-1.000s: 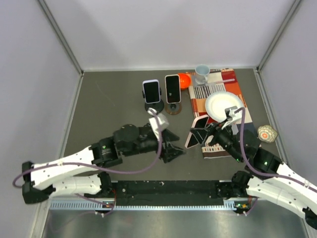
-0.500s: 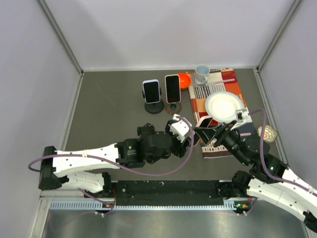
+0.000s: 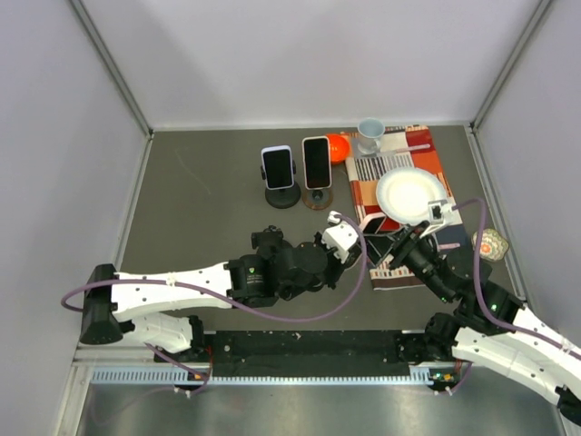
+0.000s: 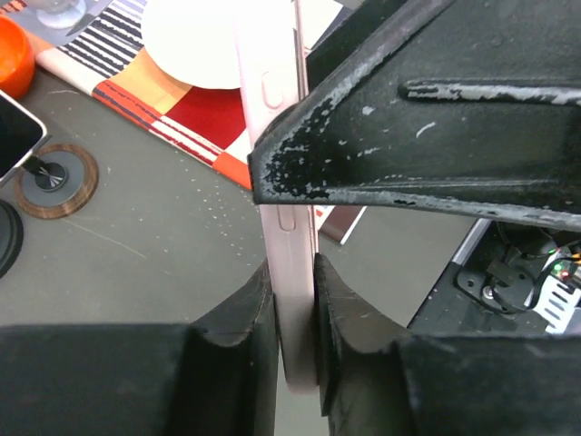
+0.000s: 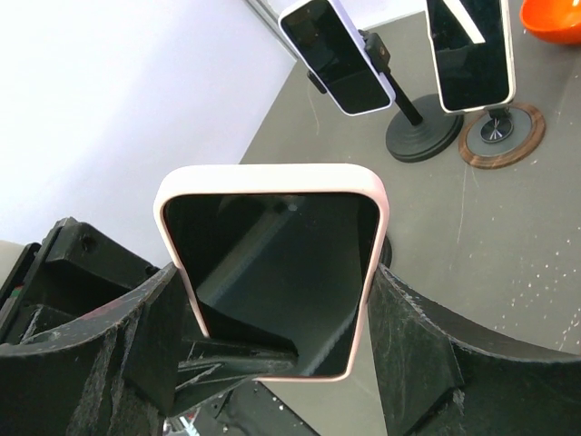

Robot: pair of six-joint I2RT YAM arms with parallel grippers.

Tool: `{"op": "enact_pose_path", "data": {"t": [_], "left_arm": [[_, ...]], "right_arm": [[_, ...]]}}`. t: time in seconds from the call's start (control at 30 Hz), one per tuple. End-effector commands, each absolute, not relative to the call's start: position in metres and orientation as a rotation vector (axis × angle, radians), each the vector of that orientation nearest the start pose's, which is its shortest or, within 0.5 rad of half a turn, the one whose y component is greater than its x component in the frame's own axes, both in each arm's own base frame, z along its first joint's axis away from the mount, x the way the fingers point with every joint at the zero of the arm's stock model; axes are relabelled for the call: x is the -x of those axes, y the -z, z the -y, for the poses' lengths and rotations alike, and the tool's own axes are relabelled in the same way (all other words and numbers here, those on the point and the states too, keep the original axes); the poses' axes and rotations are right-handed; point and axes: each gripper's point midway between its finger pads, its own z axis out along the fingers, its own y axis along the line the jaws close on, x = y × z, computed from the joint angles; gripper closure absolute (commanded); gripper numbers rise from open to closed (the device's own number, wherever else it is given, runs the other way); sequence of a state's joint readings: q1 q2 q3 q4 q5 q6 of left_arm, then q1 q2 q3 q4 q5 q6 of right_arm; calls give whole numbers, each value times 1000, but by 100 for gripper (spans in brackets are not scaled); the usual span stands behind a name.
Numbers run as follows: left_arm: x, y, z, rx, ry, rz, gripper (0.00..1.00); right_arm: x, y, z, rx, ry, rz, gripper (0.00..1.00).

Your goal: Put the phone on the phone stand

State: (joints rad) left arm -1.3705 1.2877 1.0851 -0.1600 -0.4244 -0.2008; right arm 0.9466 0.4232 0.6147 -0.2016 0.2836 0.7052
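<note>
A phone in a pink case point(image 5: 272, 272) hangs above the table between both grippers. My right gripper point(image 5: 277, 313) is shut on the phone across its width, dark screen facing its camera. My left gripper point(image 4: 295, 272) is shut on the same phone point(image 4: 289, 218), pinching its thin lower edge. From above, the phone point(image 3: 374, 224) sits just left of the placemat, with the left gripper point(image 3: 356, 238) and right gripper point(image 3: 392, 238) on either side. At the back stand a black phone stand point(image 3: 282, 195) and a wooden-based phone stand point(image 3: 318, 198), each carrying a phone.
A striped placemat point(image 3: 399, 168) at the right holds a white plate point(image 3: 410, 193) and a pale cup point(image 3: 369, 133). An orange bowl point(image 3: 339, 145) sits beside the wooden-based stand. A small patterned object point(image 3: 488, 243) lies near the right wall.
My left arm has swung right to the phone, and its jaws have shut on the phone's edge. The right gripper has kept hold of the phone, staying in about the same place.
</note>
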Motion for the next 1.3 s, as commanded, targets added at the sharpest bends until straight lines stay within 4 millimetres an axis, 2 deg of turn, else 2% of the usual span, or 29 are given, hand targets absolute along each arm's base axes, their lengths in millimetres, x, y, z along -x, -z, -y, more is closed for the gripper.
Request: {"op": "enact_pose_path", "data": {"t": [0.0, 0.03, 0.07, 0.1, 0.13, 0.2, 0.23, 0.27, 0.3, 0.33, 0.37, 0.43, 0.53, 0.63, 0.7, 0.8, 0.87, 0.97, 1.13, 1.27], "left_arm": [[-147, -293, 393, -743, 725, -1699, 88], [-147, -293, 392, -744, 722, -1701, 96], [-147, -296, 389, -731, 724, -1700, 100], [-147, -295, 387, -734, 718, -1704, 100], [-147, -297, 382, -729, 722, -1699, 100], [-148, -301, 374, -723, 732, -1691, 100], [-147, -304, 364, -713, 746, -1682, 100], [-144, -306, 361, -719, 782, -1677, 100], [-146, -307, 355, -709, 796, -1673, 100], [-143, -311, 346, -710, 834, -1659, 100], [-133, -313, 345, -756, 901, -1644, 100], [-130, -318, 329, -765, 957, -1626, 100], [-121, -322, 310, -771, 1027, -1618, 100], [-110, -318, 295, -817, 1067, -1614, 100], [-98, -318, 291, -864, 1119, -1587, 100], [-84, -315, 285, -924, 1165, -1564, 100], [-74, -313, 282, -970, 1197, -1549, 100], [-69, -310, 277, -988, 1204, -1544, 100], [-60, -305, 275, -1026, 1233, -1521, 100], [-53, -301, 277, -1075, 1262, -1512, 100]], "right_arm": [[-166, -333, -200, -58, -1176, -1554, 100], [-164, -333, -201, -39, -1179, -1553, 100], [-163, -333, -202, -27, -1175, -1552, 95], [-161, -335, -202, -8, -1180, -1543, 89], [-160, -334, -202, 21, -1165, -1541, 75], [-156, -335, -203, 89, -1148, -1529, 58], [-155, -333, -203, 115, -1135, -1539, 42], [-154, -333, -203, 136, -1124, -1539, 36], [-152, -336, -203, 187, -1101, -1529, 22], [-150, -333, -203, 221, -1083, -1535, 16], [-148, -337, -202, 254, -1070, -1523, 12], [-139, -338, -209, 410, -1045, -1495, 2], [-128, -332, -221, 593, -1026, -1503, 1], [-111, -329, -235, 775, -1065, -1475, 1], [-100, -324, -250, 903, -1121, -1466, 1], [-91, -323, -265, 1005, -1188, -1461, 3], [-88, -327, -272, 1035, -1218, -1447, 4], [-81, -336, -277, 1053, -1275, -1405, 6], [-68, -341, -283, 1131, -1354, -1371, 12], [-45, -352, -282, 1227, -1461, -1269, 15]]}}
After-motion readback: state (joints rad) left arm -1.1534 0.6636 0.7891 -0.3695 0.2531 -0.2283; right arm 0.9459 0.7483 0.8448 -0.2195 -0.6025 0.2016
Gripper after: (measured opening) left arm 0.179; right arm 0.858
